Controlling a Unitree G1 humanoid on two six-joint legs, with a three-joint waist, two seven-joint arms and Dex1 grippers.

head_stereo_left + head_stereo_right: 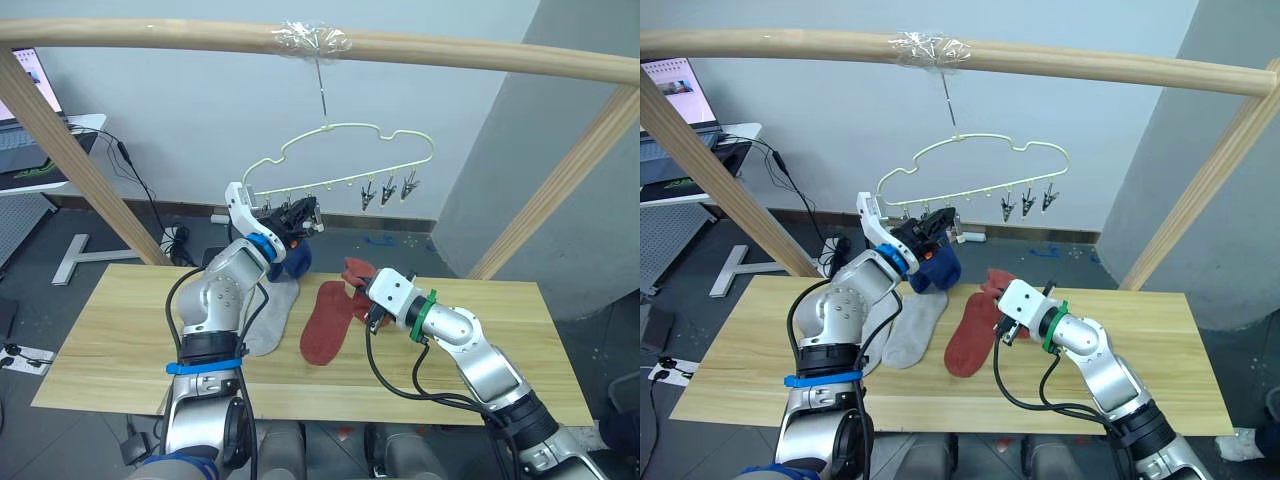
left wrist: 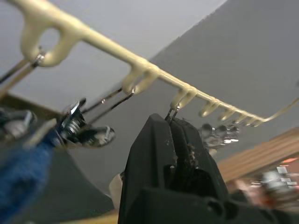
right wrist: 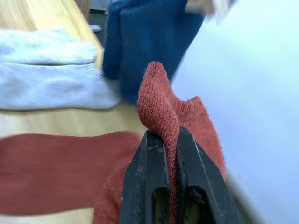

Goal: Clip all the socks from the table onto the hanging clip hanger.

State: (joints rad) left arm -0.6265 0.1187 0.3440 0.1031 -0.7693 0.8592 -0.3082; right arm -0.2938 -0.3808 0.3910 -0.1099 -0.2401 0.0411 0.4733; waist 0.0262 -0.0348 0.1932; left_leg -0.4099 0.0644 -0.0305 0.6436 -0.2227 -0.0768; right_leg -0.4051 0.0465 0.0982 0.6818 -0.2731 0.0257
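Overhead, a wooden pole (image 1: 180,38) spans the table (image 1: 120,350) before pale walls.

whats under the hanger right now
A blue sock hangs from a clip there, over the table's far edge, beside the left gripper. Where the clip bites it is hidden behind the gripper.

1. Clip hanger (image 1: 345,150): pale yellow wavy wire, hung by its hook, dark clips along the bottom.
2. Blue socks (image 1: 936,268) hang from its left clips.
3. Grey socks (image 1: 912,330) and rust red socks (image 1: 322,322) lie mid-worktop (image 1: 120,340); one red cuff lifted.
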